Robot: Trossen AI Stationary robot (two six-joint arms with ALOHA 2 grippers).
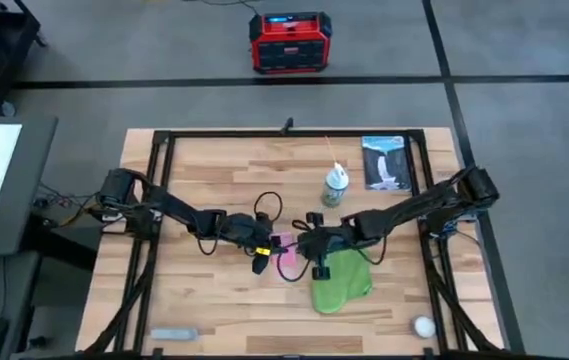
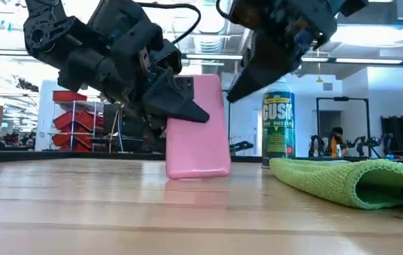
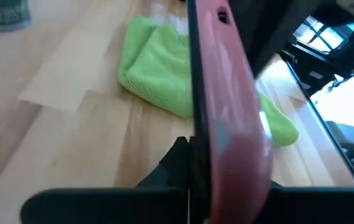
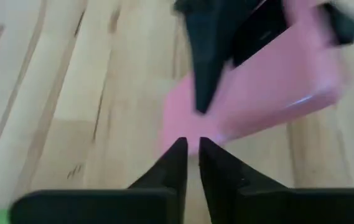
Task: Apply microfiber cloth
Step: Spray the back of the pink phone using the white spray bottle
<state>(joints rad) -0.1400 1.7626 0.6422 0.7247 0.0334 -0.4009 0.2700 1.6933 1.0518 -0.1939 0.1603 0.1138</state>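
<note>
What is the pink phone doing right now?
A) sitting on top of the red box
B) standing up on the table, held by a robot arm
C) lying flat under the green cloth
B: the pink phone stands on its end on the table, clamped in the left gripper, with the green cloth lying apart beside it.

microfiber cloth (image 2: 350, 180) cropped, phone (image 4: 270, 93) blurred
</note>
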